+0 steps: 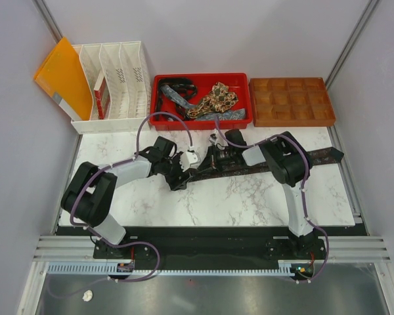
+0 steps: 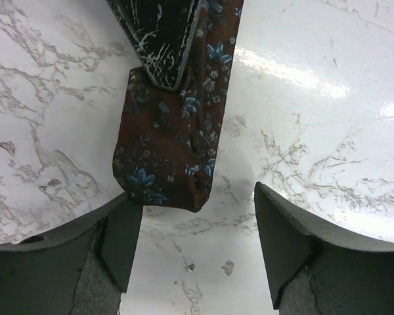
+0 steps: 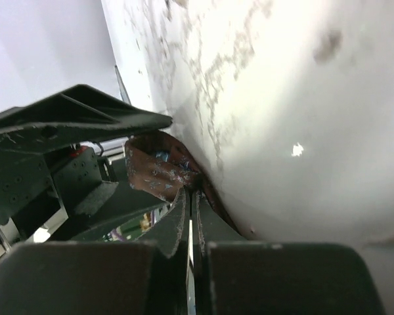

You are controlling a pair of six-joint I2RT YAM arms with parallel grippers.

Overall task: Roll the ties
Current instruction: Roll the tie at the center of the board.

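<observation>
Brown fabric necktie with small blue flowers (image 2: 174,131) stretched flat across the white marble bench (image 1: 249,197), one arm at each side of it.
The left jaws stand wide apart and hold nothing; the tie's doubled-over end lies on the bench just ahead of them. The right jaws are pressed together on a raised fold of the same tie. More patterned ties (image 1: 213,102) lie heaped in a red plastic tray (image 1: 247,98) at the back.

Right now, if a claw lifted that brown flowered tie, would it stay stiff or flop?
Probably floppy: the brown flowered tie lies flat, its end seemingly folded over like thin cloth. Likely light, so it would drape. On the glossy marble table it may slide when pushed, not roll.
</observation>
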